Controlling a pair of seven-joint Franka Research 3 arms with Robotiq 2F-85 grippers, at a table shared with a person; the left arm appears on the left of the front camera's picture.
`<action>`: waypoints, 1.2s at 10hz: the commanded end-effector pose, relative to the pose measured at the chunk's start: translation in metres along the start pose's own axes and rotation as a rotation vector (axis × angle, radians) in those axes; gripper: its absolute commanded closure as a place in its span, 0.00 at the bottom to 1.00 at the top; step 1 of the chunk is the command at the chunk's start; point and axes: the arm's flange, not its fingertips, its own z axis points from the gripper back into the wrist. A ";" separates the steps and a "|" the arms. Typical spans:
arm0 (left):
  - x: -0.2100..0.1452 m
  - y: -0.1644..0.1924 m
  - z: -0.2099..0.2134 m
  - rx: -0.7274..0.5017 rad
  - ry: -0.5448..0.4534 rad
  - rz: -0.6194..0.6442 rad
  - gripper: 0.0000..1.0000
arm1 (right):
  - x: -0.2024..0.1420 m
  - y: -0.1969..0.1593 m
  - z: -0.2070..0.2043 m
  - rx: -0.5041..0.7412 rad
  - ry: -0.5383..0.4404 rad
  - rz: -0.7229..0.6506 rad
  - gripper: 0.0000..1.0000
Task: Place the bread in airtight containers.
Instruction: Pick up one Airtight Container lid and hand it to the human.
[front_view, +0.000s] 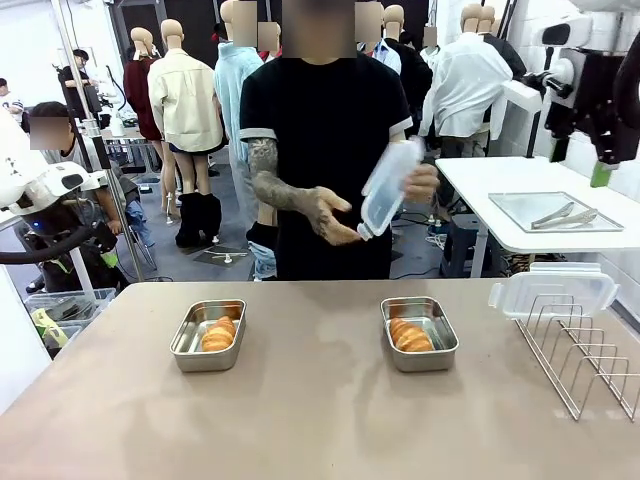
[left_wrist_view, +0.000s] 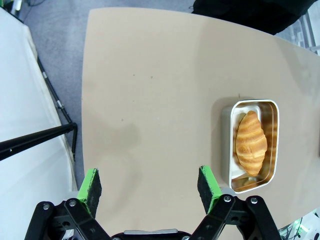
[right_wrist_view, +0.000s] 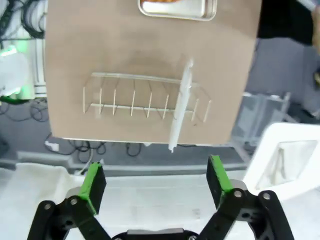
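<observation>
Left gripper (left_wrist_view: 150, 187) is hanging spread over bare table (left_wrist_view: 150, 100), croissant (left_wrist_view: 250, 142) in its pan (left_wrist_view: 227, 145) lying beyond one finger; right gripper (right_wrist_view: 156, 180), spread too, is hovering off the edge, rack (right_wrist_view: 132, 106) ahead.

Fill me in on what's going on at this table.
One croissant lies in the left pan, and the other croissant lies in the right pan. Neither pan has a lid on. A person across the table holds one clear lid. The second lid stands in the wire rack on the robot's right. Both arms' jaws stand open, the left above the table and the right off its edge, holding nothing.
</observation>
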 end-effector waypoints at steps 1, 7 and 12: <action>-0.001 0.001 0.002 0.010 0.002 -0.006 0.00 | -0.013 -0.032 -0.012 0.060 -0.076 -0.013 0.00; -0.001 0.001 0.002 0.010 0.002 -0.006 0.00 | -0.025 -0.024 -0.093 0.076 -0.054 -0.097 0.00; -0.001 0.001 0.002 0.010 0.002 -0.006 0.00 | -0.029 -0.037 -0.083 0.111 -0.092 -0.074 0.00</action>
